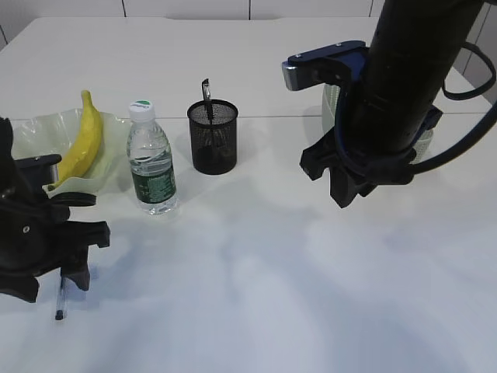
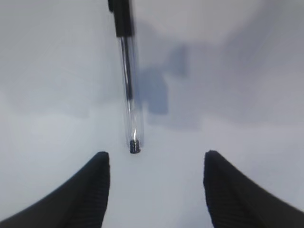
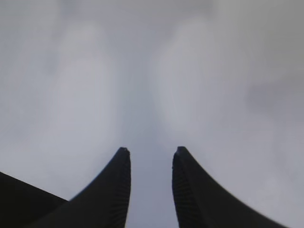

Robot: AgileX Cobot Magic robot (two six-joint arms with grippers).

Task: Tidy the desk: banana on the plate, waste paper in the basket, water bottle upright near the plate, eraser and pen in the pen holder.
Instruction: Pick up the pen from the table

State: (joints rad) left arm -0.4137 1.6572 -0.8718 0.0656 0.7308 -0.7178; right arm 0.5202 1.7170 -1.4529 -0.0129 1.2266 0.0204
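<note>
**Desk tidy, late stage: one pen left on the table**

From my remote station, the pen (image 2: pixel 129 85) is the item to pick up. It lies flat on the desk (image 1: pixel 256 295), clear barrel and dark cap, pointing toward 12 o'clock in the left wrist view with its near end just short of the gap between the fingers. In the exterior view its tip shows at about 8 o'clock, just under the left gripper (image 2: pixel 156 164). That gripper stands open and empty, its two fingers either side of the pen's line and not touching it.

Working outward: the banana (image 1: pixel 84 144) lies on the plate (image 1: pixel 31 132) at 10 o'clock. The water bottle (image 1: pixel 151 159) stands upright just beside the plate. The pen holder (image 1: pixel 213 137) stands near 12 o'clock with a dark clip-topped item already upright inside. I cannot make out the eraser; the mesh hides the cup's contents. The basket (image 1: pixel 332 97) is largely hidden behind the right arm, so I cannot tell whether the paper is in it.

The right gripper (image 3: pixel 151 156) hangs over bare table at 2 o'clock, fingers partly apart, holding nothing.

I judge the banana and bottle steps done; the pen's pickup and drop into the holder remain.
</note>
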